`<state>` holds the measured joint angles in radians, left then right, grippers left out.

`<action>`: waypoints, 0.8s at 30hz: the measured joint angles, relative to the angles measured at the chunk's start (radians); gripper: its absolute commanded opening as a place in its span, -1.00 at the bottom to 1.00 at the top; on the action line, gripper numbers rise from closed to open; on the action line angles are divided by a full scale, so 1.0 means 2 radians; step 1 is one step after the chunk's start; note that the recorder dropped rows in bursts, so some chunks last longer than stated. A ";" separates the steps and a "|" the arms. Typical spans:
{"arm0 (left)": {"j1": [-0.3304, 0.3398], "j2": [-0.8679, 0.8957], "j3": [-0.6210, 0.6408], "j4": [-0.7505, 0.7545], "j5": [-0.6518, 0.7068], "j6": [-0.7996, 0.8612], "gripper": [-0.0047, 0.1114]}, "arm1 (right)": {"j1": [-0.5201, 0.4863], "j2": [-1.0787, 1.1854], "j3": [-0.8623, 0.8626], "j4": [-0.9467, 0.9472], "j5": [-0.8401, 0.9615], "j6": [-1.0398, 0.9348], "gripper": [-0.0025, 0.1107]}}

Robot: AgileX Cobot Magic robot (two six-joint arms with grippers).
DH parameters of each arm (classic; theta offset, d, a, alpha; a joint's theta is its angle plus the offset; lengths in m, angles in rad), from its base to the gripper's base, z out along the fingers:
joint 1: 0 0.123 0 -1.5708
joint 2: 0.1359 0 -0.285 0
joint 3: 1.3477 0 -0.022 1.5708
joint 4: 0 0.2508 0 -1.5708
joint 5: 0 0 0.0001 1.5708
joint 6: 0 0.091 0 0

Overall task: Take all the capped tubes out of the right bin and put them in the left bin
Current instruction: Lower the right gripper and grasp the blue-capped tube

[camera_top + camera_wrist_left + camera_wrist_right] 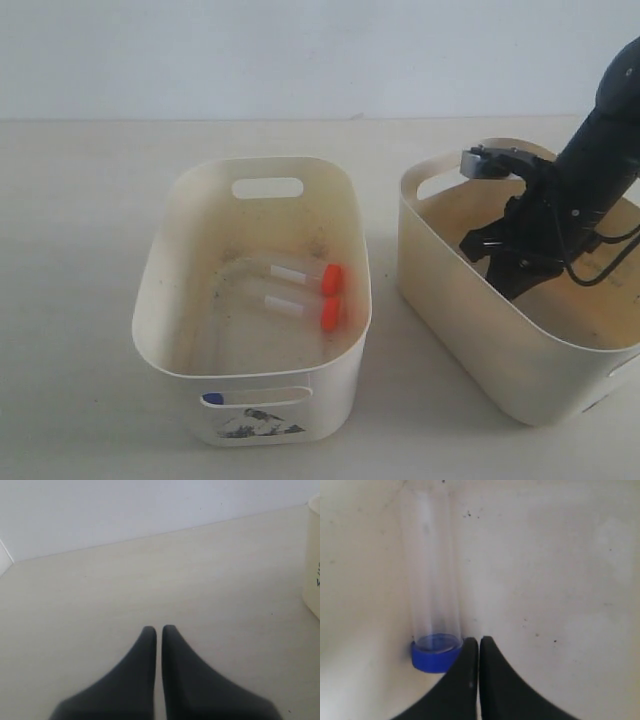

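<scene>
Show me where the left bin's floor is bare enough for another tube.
Bare floor in the left bin lies between the blue-capped tube along its left wall and the two orange-capped tubes, and in a strip before the front wall. The right side is crowded: both tubes lie side by side, caps close to the right wall.

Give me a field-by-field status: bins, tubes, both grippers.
left bin: holds two orange-capped tubes, lying side by side, and a blue-capped one
right bin: right arm reaches inside
blue-capped tube: lying on the bin floor beside the right gripper, cap against its side, not in its grasp
right gripper: shut, holding nothing
left gripper: shut, holding nothing, above the table beside the left bin
left to move: the blue-capped tube in the right bin
</scene>
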<state>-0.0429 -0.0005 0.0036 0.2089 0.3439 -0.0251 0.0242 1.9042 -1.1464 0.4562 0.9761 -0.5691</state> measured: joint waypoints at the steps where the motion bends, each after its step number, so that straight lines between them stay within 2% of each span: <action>1: 0.000 0.000 0.000 0.000 0.000 0.000 -0.84 | 0.000 0.004 0.000 0.001 0.001 0.000 -0.96; 12: 0.000 0.000 0.000 0.000 0.000 0.000 -0.84 | 0.000 0.032 0.000 0.025 -0.002 -0.003 -0.96; 14: 0.000 0.000 0.000 0.000 0.000 0.000 -0.84 | 0.000 0.032 0.000 0.036 -0.003 -0.002 -0.89; 16: 0.000 0.000 0.000 0.000 0.000 0.000 -0.84 | 0.000 0.032 0.000 0.048 -0.003 0.000 -0.73; 22: 0.000 0.000 0.000 0.000 0.000 0.000 -0.84 | 0.000 0.032 0.000 0.066 0.005 0.003 0.08; 24: 0.000 0.000 0.000 0.000 0.000 0.000 -0.84 | 0.000 0.032 0.000 0.067 0.007 0.007 0.29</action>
<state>-0.0429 -0.0005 0.0036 0.2089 0.3439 -0.0251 0.0235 1.9675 -1.1464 0.5910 0.9899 -0.5561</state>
